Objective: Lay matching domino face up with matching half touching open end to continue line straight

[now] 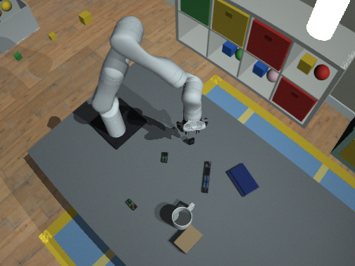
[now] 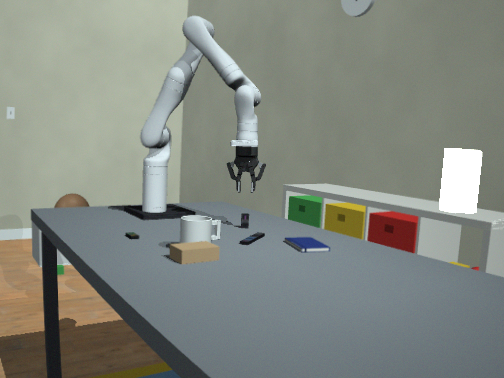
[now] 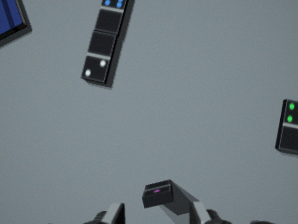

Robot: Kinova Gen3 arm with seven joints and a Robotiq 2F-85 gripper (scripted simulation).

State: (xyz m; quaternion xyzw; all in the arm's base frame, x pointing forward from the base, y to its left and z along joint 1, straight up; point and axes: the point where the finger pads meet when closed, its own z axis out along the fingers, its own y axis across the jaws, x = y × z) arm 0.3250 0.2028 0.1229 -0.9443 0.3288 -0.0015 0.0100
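The line of dominoes (image 1: 206,176) lies flat in the middle of the table; in the wrist view (image 3: 107,40) its near end shows two white pips. A dark domino (image 1: 190,141) stands on its end just below my gripper (image 1: 191,131). In the wrist view this domino (image 3: 160,195) shows a purple mark near its top, and the finger tips sit to either side above it. The gripper (image 2: 245,187) hangs well above the standing domino (image 2: 245,219), part open and empty. A face-up domino with green pips (image 1: 164,157) lies to the left of the line, and also shows in the wrist view (image 3: 287,125).
Another domino with green pips (image 1: 131,204) lies near the front left. A white mug (image 1: 183,217) and a cardboard box (image 1: 188,238) stand at the front, with a dark domino (image 1: 181,204) just behind the mug. A blue book (image 1: 242,179) lies right of the line.
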